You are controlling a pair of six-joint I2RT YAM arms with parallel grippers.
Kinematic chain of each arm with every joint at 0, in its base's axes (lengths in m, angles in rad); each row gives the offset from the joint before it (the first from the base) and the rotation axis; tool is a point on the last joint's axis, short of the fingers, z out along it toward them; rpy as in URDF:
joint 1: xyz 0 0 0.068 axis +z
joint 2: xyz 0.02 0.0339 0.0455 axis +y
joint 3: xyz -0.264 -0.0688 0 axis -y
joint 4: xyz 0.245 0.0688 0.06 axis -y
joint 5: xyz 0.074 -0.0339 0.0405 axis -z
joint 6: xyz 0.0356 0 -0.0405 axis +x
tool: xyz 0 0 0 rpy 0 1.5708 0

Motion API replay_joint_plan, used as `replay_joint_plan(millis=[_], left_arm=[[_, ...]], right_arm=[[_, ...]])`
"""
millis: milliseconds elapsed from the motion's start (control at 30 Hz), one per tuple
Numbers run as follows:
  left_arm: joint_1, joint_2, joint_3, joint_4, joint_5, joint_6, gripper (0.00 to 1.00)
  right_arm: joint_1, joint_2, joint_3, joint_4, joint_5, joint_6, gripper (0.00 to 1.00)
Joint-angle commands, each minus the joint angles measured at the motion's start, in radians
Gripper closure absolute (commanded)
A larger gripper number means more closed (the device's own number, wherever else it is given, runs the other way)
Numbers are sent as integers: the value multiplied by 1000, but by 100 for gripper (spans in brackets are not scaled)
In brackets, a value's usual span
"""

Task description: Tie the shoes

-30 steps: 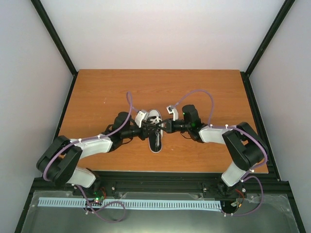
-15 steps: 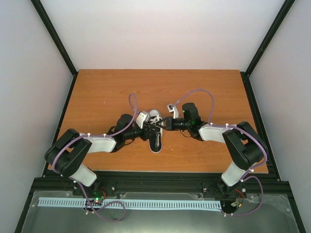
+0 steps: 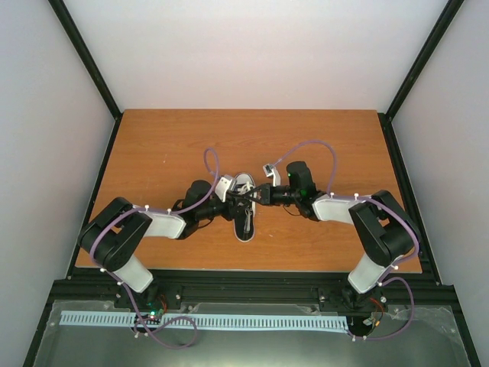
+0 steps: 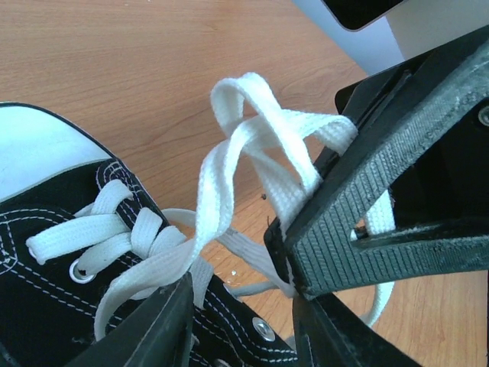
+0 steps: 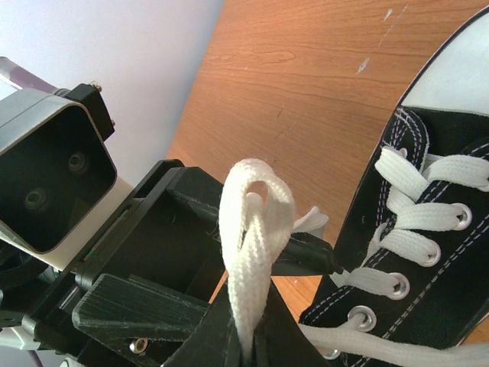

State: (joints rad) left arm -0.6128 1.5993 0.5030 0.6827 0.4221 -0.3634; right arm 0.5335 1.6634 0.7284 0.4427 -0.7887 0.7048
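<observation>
Overhead: orange wood table [image 3: 153, 145], white walls [image 3: 252, 53]; sneaker [image 3: 246, 225] central; right gripper [image 5: 246, 348] pinching lace loop [image 5: 252, 229], left gripper [image 4: 241, 302] parted.

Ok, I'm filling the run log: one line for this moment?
right gripper: shut on lace loop | left gripper: open beside it | sneaker: on table, untied

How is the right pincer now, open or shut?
Shut: the right pincer clamps a folded loop of white lace, with no gap visible between its jaws.
</observation>
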Motion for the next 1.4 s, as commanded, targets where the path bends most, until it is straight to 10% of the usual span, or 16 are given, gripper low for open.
replay_joint_plan(millis=[0,233,700,933,1367], left_arm=[[-5,9,40,83,20,9,61],[-7,11,55,99,49,10,59],[-20,0,79,98,66,32,98],[-21,-50,41,49,-31,14,99],[-21,-184,26,-226,-114,15,99]], right_arm=[[-7,17,28,16,-35,13,97],[-10,25,34,15,-44,20,97],[-12,48,35,12,-52,19,97],[-16,11,39,-82,5,-61,97],[-41,-43,2,-163,48,-144,66]])
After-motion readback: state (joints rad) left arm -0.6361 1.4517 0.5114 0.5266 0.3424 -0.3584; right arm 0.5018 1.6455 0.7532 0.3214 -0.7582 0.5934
